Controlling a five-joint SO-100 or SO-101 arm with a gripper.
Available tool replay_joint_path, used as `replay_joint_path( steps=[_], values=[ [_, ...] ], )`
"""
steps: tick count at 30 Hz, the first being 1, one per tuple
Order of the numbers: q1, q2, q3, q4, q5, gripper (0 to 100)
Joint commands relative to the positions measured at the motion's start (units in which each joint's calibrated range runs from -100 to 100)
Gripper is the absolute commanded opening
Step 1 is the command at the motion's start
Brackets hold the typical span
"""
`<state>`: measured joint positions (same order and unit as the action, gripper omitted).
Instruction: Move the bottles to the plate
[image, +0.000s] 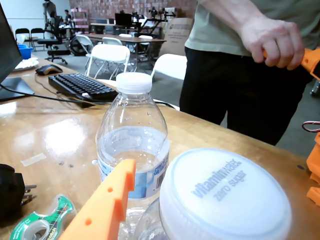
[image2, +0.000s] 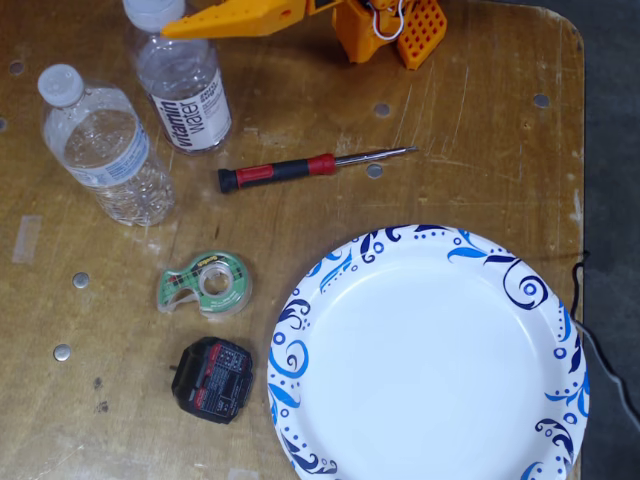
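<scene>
Bottles are standing at the far left of the wooden table (image2: 470, 150) in the fixed view, both upright and well apart from the plate (image2: 430, 350), which is lying empty at the lower right. The vitamin water bottle (image2: 185, 90) is standing at the top edge, and the crinkled bottle with the pale blue label (image2: 105, 150) is just beside it to the left, slightly lower in the picture. The orange hand (image2: 175, 28) is reaching in from the top, its long finger (image2: 240, 18) just clear of the neck of the vitamin water bottle, just under the white cap. In the wrist view that cap (image: 225, 197) is filling the lower right, one orange finger (image: 107, 205) is rising beside it, and the crinkled bottle (image: 132, 145) is standing just behind. Only one finger is showing, but it is clear of the bottle, so the hand is not closed on it.

Between the bottles and the plate a red-and-black screwdriver (image2: 300, 168) is lying, with a green tape dispenser (image2: 203, 283) and a black plug adapter (image2: 212, 378) below it.
</scene>
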<state>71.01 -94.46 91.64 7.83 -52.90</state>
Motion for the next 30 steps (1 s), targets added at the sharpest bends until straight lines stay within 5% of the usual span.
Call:
replay_joint_path(
  steps=[1,16,30],
  values=[
    [0.5,5.2,-2.5,-3.8,-0.2,40],
    [0.6,10.8,-2.4,-10.6,-0.1,39],
    [6.2,10.7,-1.8,-10.6,-1.8,13]
  ],
)
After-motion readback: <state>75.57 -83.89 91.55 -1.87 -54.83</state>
